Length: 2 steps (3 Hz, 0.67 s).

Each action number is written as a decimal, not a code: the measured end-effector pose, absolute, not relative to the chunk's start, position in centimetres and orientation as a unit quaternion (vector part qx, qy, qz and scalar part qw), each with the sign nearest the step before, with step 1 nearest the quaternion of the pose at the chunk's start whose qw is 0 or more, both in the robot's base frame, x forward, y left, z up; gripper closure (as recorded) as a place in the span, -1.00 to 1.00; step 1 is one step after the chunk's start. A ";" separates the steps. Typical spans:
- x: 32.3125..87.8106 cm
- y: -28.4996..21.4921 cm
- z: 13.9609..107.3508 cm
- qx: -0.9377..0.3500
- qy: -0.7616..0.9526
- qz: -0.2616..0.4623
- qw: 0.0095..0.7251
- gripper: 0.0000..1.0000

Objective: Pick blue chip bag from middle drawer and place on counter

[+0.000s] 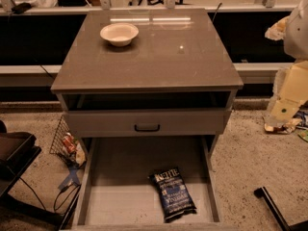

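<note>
The blue chip bag [172, 194] lies flat on the floor of the middle drawer [115, 201], right of centre and near the front, with its white lettering at the far end. The drawer is pulled fully out below the cabinet. The counter [192, 57] is the glossy grey-brown top above it. My arm is the pale shape at the right edge of the view, and my gripper [284, 110] hangs at its lower end. It is well to the right of the cabinet and apart from the bag.
A white bowl [119, 33] stands on the counter's back left. A grey drawer front with a black handle [147, 127] sits above the open drawer. A wire basket with colourful wrappers [67, 146] is at the left. A black bar [272, 206] lies on the floor at the bottom right.
</note>
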<state>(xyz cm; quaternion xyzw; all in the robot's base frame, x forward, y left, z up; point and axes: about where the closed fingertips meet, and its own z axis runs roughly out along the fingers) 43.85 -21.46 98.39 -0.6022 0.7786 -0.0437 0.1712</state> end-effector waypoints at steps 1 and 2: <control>44.0 -21.2 97.5 -0.600 0.779 -0.044 0.176 -1.00; 43.2 -20.2 92.7 -0.595 0.780 -0.016 0.193 -1.00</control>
